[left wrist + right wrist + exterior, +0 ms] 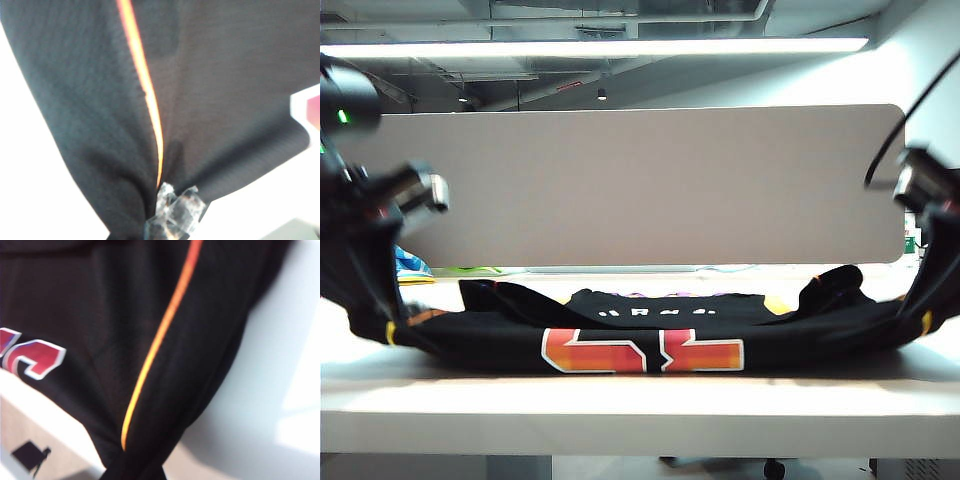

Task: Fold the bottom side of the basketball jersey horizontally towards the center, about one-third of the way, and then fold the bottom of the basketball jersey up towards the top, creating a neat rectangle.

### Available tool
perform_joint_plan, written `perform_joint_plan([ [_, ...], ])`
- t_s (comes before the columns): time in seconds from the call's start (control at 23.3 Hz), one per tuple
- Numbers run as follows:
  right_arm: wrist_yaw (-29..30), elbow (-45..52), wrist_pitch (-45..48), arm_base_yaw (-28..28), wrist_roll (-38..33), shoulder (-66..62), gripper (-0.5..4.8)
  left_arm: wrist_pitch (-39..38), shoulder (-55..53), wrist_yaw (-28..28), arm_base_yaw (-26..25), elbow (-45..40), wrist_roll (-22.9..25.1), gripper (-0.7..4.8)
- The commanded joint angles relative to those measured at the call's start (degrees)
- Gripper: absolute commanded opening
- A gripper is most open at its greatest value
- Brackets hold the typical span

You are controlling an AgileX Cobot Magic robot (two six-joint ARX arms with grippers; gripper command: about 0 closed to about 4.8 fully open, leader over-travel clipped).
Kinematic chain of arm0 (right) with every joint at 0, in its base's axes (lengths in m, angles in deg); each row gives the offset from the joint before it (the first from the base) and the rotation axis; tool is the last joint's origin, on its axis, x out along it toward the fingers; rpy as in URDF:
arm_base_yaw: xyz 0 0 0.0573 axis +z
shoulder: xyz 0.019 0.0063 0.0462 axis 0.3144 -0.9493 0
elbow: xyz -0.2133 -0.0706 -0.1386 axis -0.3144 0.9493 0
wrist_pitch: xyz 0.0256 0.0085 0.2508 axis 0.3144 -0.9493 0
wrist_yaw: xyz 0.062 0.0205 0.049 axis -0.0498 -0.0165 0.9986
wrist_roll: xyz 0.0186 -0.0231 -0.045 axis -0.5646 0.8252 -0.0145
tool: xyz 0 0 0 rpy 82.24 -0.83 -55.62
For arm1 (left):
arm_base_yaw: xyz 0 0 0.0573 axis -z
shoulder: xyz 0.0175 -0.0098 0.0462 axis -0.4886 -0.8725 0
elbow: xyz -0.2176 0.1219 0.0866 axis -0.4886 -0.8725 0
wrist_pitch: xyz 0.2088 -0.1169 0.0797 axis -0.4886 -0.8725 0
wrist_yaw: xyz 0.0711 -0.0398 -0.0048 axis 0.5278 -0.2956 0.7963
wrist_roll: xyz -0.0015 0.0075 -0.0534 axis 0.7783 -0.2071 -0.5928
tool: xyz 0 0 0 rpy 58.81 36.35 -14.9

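I had the basketball jersey (650, 335) lying across the white desk (640, 405), long axis side to side, its number facing the front edge. My left end effector (172, 217) was clamped on its left end and my right end effector (926, 322) on its right end (fingers mostly hidden by cloth). Both corners hung lifted, so the jersey stretched inward from each arm, neither nearer than the other.
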Motion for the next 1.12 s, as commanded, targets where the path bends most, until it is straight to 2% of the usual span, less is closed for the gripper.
perform_joint_plan([
  [0.04, -0.2, -0.2, -11.6, 0.0, 4.3, 10.4, -0.07, -11.1, 8.8, -1.3, 0.1, -0.5, 2.5, -0.06],
  [0.17, -1.6, -0.2, -16.3, 0.0, 3.1, 21.9, -0.07, -13.4, 20.1, -1.3, 1.0, -0.5, 1.4, -0.06],
  [0.26, -3.4, -0.2, -14.5, 0.0, -0.1, 27.1, -0.07, -9.8, 24.5, -1.2, 1.0, -0.5, -1.5, -0.06],
  [0.39, -6.5, -0.2, -3.9, -0.1, -6.1, 28.7, -0.07, 1.8, 24.4, -1.1, 0.9, -0.4, -5.6, -0.06],
  [0.52, -7.3, -1.6, 7.8, -0.1, -9.0, 21.0, -0.07, 12.7, 18.7, -0.5, 0.9, -0.4, -8.3, -0.06],
  [0.64, -8.5, -8.9, 14.6, -0.1, -8.9, 6.8, -0.07, 26.7, 10.1, 3.4, 0.9, 0.3, -11.1, -0.06],
  [0.82, -9.0, -17.2, 19.0, -0.1, -8.6, -5.6, -0.01, 34.9, 1.6, 5.7, 0.9, 3.9, -11.0, -0.06],
  [0.86, -8.8, -18.8, 20.8, -0.1, -8.1, -8.3, 0.35, 37.4, -0.2, 6.5, 0.9, 4.5, -10.5, -0.06],
  [0.9, -8.2, -20.5, 24.1, 0.0, -7.0, -11.8, 1.82, 43.8, -3.6, 8.2, 0.8, 5.4, -8.8, 0.27],
  [0.94, -7.5, -21.5, 26.3, -0.1, -7.0, -13.7, 2.82, 47.3, -5.1, 9.0, 0.7, 5.7, -7.8, 1.09],
  [0.99, -7.3, -22.8, 28.0, -0.2, -7.0, -15.4, 3.66, 51.4, -6.2, 9.8, 0.5, 5.8, -7.6, 2.51],
  [1.03, -7.3, -23.5, 28.0, -0.6, -7.0, -15.7, 3.73, 52.7, -6.2, 10.7, 0.4, 5.7, -7.6, 3.06],
  [1.12, -5.6, -25.0, 27.9, -1.6, -7.0, -15.4, 3.72, 55.5, -5.6, 11.7, 0.0, 5.7, -7.3, 3.37],
])
